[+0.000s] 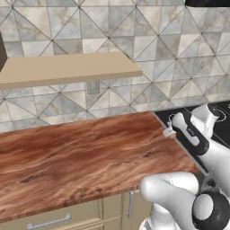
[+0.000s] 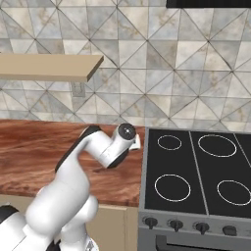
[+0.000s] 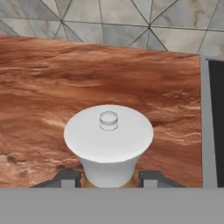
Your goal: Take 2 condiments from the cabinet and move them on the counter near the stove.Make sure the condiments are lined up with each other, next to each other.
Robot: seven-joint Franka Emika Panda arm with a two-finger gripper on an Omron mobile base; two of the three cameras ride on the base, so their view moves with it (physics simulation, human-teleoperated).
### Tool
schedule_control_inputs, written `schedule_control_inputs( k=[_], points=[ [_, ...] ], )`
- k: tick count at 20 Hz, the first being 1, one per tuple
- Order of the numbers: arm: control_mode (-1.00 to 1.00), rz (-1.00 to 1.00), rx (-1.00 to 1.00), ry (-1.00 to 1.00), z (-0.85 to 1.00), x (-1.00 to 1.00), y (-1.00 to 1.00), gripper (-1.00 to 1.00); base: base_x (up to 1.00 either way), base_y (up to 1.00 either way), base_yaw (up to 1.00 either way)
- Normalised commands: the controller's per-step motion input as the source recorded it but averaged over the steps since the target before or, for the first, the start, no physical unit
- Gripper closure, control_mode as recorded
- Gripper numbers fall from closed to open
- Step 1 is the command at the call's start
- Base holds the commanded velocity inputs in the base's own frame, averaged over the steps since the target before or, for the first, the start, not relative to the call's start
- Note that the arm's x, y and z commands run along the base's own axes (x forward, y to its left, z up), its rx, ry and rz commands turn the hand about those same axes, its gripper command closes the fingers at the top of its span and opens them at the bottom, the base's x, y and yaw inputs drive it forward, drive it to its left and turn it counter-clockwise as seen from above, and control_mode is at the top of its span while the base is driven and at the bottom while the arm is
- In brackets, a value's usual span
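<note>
A pale shaker with a white cap (image 3: 108, 140) stands upright between my two fingertips, with my gripper (image 3: 109, 179) shut on its lower body. It is low over the reddish-brown counter (image 3: 52, 87), close to the black stove's (image 3: 216, 109) left edge; whether its base touches the wood is hidden. In the left base view my gripper (image 1: 169, 131) is at the counter's (image 1: 81, 152) right end beside the stove (image 1: 167, 116). From the right base view my gripper (image 2: 137, 141) hangs just left of the stove (image 2: 196, 166). The cabinet's tan shelf board (image 1: 67, 67) is up to the left.
A tiled wall with a socket (image 1: 93, 86) runs behind the counter. Cream drawers with short metal handles (image 1: 49, 222) sit below the counter's front edge. Round knobs (image 2: 175, 225) line the stove's front. The shelf board (image 2: 49, 66) overhangs the counter's left part.
</note>
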Motion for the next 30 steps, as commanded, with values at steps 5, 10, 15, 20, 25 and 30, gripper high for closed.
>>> schedule_control_inputs(
  k=[5,10,15,20,25,30],
  points=[
    [-1.00,0.13,0.02,0.00,-0.21,0.11,-0.01,1.00,0.00,0.00,0.00],
    [-1.00,0.22,0.01,-0.03,-0.21,0.17,-0.10,1.00,0.00,0.00,0.00],
    [-1.00,0.16,0.05,-0.03,-0.09,0.11,-0.12,1.00,0.00,0.00,0.00],
    [-1.00,0.04,0.13,0.00,0.00,0.08,-0.09,1.00,0.00,0.00,0.00],
    [-1.00,0.03,0.10,0.00,-0.09,0.09,-0.01,1.00,0.00,0.00,0.00],
    [-1.00,0.03,0.00,0.00,-0.20,0.09,0.00,1.00,0.00,0.00,0.00]
  ],
)
